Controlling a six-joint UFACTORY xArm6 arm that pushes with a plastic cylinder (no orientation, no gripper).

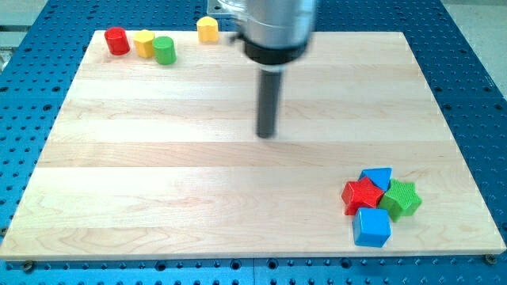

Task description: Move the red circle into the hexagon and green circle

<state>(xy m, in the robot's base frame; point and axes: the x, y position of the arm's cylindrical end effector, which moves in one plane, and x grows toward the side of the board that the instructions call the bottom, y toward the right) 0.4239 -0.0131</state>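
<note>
So, the arm is seen coming down from the view's top, its grey housing cut off by the frame, with the dark rod held straight and vertical. My tip [268, 134] is moving over bare wood near the middle of the board [158, 190], well apart from every block. No gripper is fitted, so nothing is held.

The red circle [117, 40] is found at the top left corner, touching the yellow hexagon [143, 43], which is pressed against the green circle [164, 50]. Another yellow block [207, 28] is set near the top edge, just left of the arm.

A cluster is gathered at the bottom right: blue triangle [377, 177], red star [362, 195], green star [400, 199], blue cube [371, 227].
</note>
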